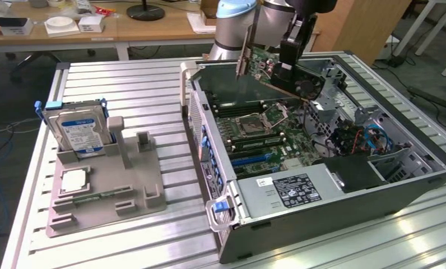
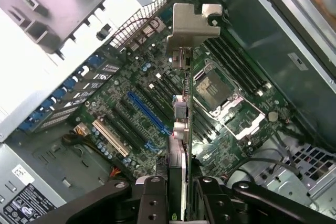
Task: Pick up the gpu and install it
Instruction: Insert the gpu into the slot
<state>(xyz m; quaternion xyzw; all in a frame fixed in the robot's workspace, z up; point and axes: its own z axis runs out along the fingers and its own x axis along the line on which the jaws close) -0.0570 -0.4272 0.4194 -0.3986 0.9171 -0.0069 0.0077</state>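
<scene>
Gripper (image 1: 292, 68) clamped on gpu (image 1: 259, 63); card held edge-down, tilted, above motherboard (image 1: 262, 140) inside open computer case (image 1: 343, 207); silver bracket (image 2: 193, 22) at far end.

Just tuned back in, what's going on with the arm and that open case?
The arm's black gripper is shut on the gpu, a slim dark expansion card with a silver metal bracket, holding it tilted over the open dark grey computer case. The card is not yet seated: the green motherboard and its long blue slot lie below it. A silver hard drive stands in the grey holder on the exterior view's left.
</scene>
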